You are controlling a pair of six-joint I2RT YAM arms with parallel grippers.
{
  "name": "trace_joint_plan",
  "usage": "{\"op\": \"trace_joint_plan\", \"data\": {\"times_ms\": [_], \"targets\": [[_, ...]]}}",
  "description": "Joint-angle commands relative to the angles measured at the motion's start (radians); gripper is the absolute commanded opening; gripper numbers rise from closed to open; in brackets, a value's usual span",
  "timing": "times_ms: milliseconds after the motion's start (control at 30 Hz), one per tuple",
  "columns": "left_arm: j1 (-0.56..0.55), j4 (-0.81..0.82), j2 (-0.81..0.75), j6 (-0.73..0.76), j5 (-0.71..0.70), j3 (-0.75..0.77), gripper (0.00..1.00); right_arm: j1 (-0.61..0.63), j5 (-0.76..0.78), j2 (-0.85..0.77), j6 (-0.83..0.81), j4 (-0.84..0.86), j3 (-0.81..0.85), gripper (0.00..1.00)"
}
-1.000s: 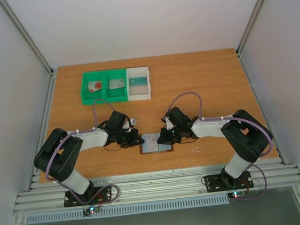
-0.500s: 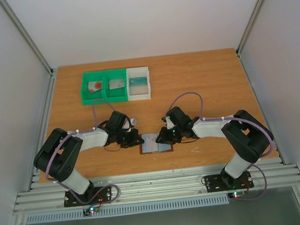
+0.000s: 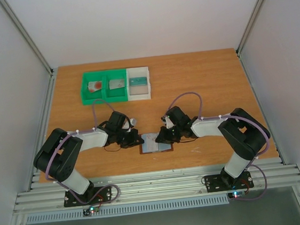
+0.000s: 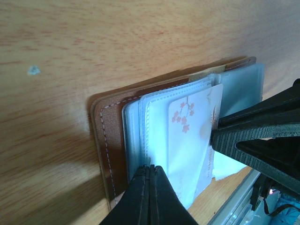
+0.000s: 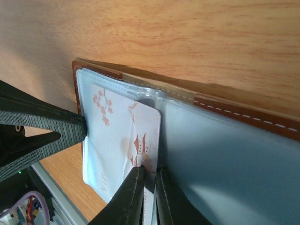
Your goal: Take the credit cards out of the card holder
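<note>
The brown card holder (image 3: 152,143) lies open near the table's front edge, its clear blue-grey sleeves fanned out. In the left wrist view its leather (image 4: 108,131) shows beside the sleeves. A whitish credit card with pink blossom print (image 4: 190,131) sticks partly out of a sleeve. My left gripper (image 4: 151,169) is shut, its tip pressing on the sleeve stack at the wallet's left side (image 3: 137,140). My right gripper (image 5: 149,169) pinches the card's (image 5: 126,131) edge, over the wallet's right half (image 3: 163,138). No red card shows in the wallet.
A green two-compartment bin (image 3: 86,76) and a white bin (image 3: 146,70) stand at the back left, each compartment holding a card. The metal rail of the table's front edge lies just below the wallet.
My right gripper has shifted slightly left, further over the wallet. The left arm and the wallet have not visibly moved.
</note>
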Motion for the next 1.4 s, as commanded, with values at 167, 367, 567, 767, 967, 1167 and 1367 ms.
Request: {"op": "trace_joint_plan", "data": {"times_ms": [167, 367, 567, 767, 967, 1167, 1367], "targets": [[-0.004, 0.008, 0.008, -0.011, -0.043, -0.030, 0.01, -0.016, 0.019, -0.032, 0.012, 0.040, -0.030, 0.01], [-0.004, 0.010, 0.011, -0.015, -0.043, -0.027, 0.02, -0.024, 0.040, -0.090, 0.005, -0.004, -0.057, 0.01], [-0.003, 0.009, 0.009, -0.022, -0.050, -0.025, 0.02, -0.031, 0.065, -0.152, -0.013, -0.066, -0.068, 0.01], [-0.004, 0.007, -0.030, -0.042, -0.043, -0.027, 0.09, -0.031, 0.085, -0.235, -0.029, -0.124, -0.066, 0.01], [-0.004, 0.018, -0.121, -0.092, 0.004, -0.008, 0.33, -0.032, 0.066, -0.321, -0.024, -0.183, -0.054, 0.01], [-0.004, 0.061, -0.232, -0.155, 0.049, 0.013, 0.45, -0.031, 0.061, -0.424, -0.016, -0.247, -0.024, 0.01], [-0.004, 0.249, -0.335, -0.273, 0.088, -0.038, 0.50, -0.032, 0.021, -0.556, 0.061, -0.203, -0.021, 0.01]]}}
